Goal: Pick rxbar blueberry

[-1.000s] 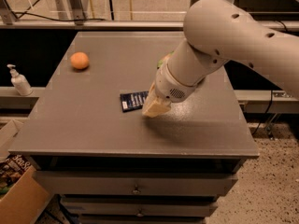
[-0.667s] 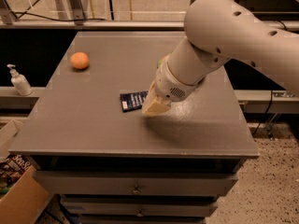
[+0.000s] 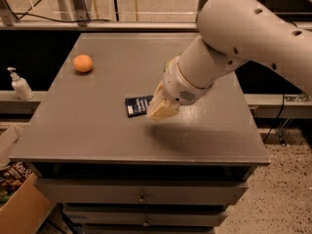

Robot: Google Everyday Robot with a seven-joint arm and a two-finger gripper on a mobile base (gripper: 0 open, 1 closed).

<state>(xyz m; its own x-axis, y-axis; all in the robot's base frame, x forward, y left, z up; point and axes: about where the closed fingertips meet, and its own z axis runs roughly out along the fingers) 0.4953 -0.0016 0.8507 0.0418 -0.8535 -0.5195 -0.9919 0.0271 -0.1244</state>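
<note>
Tabletop bears rxbar blueberry, jaws seemingly covering one end.

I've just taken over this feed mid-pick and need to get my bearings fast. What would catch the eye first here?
The big white arm fills the upper right, reaching down so that its gripper sits at the right end of the rxbar blueberry, near the middle of the grey table. A round orange fruit stands alone toward the table's far left corner.
</note>
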